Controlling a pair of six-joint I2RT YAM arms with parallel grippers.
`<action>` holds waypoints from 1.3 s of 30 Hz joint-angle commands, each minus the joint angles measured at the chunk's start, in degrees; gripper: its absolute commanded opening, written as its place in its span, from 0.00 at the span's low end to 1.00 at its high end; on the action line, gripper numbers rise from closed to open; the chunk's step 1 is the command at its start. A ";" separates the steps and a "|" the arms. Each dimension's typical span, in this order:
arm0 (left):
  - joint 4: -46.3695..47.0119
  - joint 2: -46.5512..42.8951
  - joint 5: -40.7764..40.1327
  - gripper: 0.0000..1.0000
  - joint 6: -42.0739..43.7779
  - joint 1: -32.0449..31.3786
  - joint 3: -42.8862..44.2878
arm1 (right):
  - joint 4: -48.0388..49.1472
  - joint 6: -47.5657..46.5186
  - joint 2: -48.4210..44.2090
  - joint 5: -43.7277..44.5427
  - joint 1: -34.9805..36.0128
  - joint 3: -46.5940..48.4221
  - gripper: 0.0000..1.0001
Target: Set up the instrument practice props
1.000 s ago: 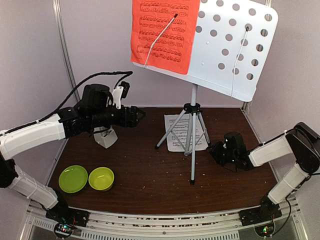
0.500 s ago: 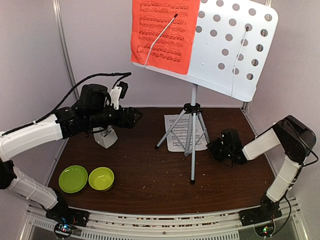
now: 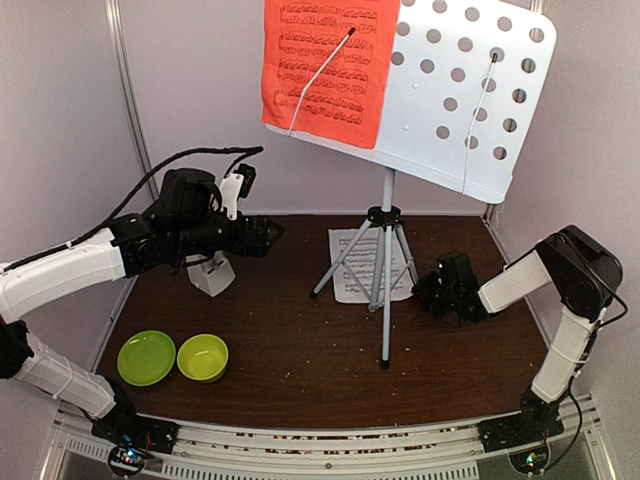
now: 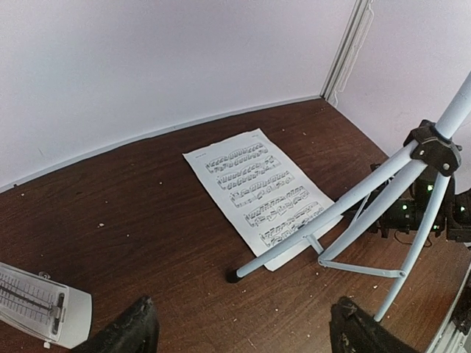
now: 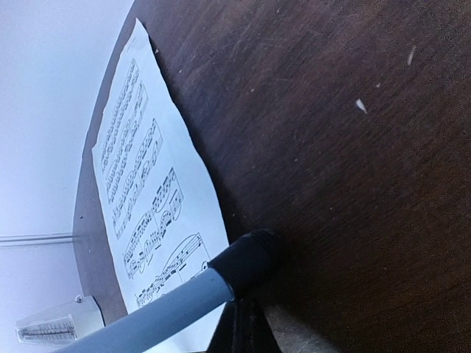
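Seen from above, with 12 o'clock toward the back wall: the dark counter (image 3: 300,370) carries the music stand (image 3: 470,110) at centre, upright on its tripod, its perforated desk tilted toward the arms. The red sheet (image 3: 325,70) is clipped to the desk's 9 o'clock half; the 3 o'clock half is bare. The white sheet (image 3: 352,262) lies flat on the counter under the tripod legs, its long axis running roughly 12 to 6. One leg's black foot stands just beside the sheet's 3 o'clock edge. The right gripper (image 3: 425,292) sits low at about 4 o'clock of the sheet, so the paper lies toward its 10 o'clock, and this arm is plainly the nearer. Its fingers are pressed together close to the paper's near corner; whether paper is caught between them cannot be told. The left gripper (image 3: 272,232) hangs spread and empty at 9 o'clock, well apart from the sheet. Two green bowls (image 3: 175,358) rest at 7 o'clock. The metronome (image 3: 212,275) stands below the left gripper. Probable next step: the sheet must slide out toward 6 o'clock, clear of the leg.
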 commanded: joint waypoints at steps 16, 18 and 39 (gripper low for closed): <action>4.92 -1.31 5.16 0.77 3.23 0.79 -6.50 | -12.64 -5.70 -13.93 -7.72 1.65 -6.34 0.00; 6.44 -2.48 6.05 0.76 2.50 0.68 -9.63 | -14.07 -6.95 -14.79 -7.93 1.98 -6.94 0.00; 23.67 6.32 13.46 0.77 -18.03 -5.72 -22.05 | -8.28 4.21 -14.30 -9.48 14.99 -9.05 0.00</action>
